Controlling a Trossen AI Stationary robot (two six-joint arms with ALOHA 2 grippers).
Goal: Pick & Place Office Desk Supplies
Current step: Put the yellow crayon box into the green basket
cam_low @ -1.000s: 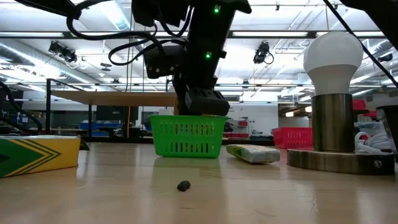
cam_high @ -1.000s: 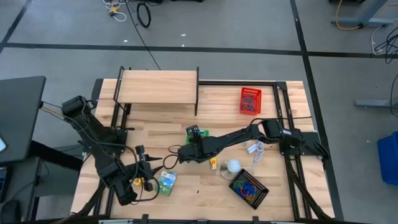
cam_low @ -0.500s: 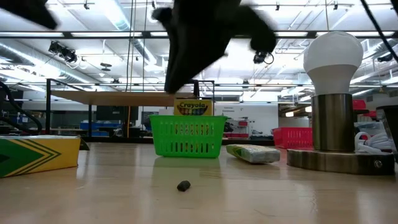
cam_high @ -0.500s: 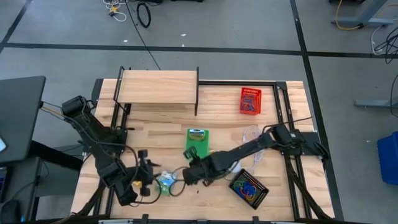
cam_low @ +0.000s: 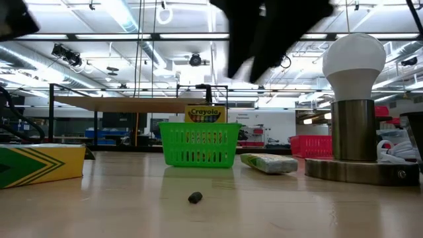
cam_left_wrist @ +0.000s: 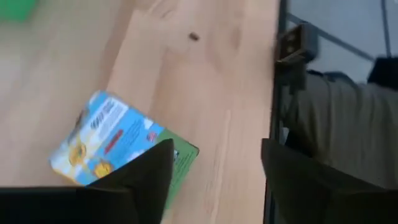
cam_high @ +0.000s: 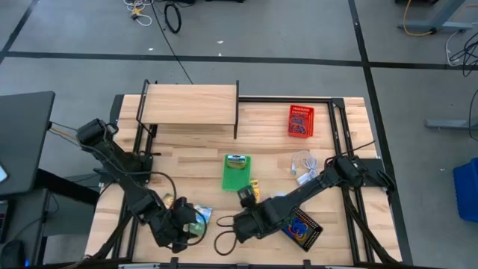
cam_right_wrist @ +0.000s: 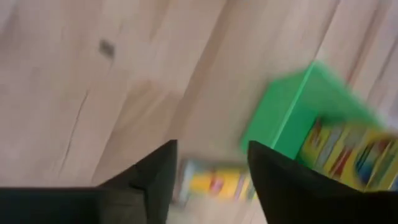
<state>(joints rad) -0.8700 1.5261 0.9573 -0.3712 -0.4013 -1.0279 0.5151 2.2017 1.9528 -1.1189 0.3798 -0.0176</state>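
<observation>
A green mesh basket (cam_high: 237,173) stands mid-table with a crayon box (cam_low: 205,114) upright in it. A blue-and-green printed packet (cam_high: 199,217) lies flat near the front edge. My left gripper (cam_high: 184,228) hovers open just left of it, and in the left wrist view the packet (cam_left_wrist: 115,140) shows partly behind one finger. My right gripper (cam_high: 237,224) hangs open above bare wood to the packet's right. A small yellow packet (cam_right_wrist: 214,182) shows blurred on the table beyond its fingers, beside the basket (cam_right_wrist: 298,124).
A black basket (cam_high: 299,227) with coloured loops lies near the front right, and a red basket (cam_high: 301,121) at the far right. A white cord (cam_high: 302,168) lies right of centre. A wooden shelf (cam_high: 190,104) stands at the back. A small dark speck (cam_low: 194,197) lies near the front edge.
My right gripper has left the crayon box standing in the green basket, risen, and swung toward the table's near edge. My left gripper has turned and moved toward the near edge and slightly down toward the blue-and-green packet.
</observation>
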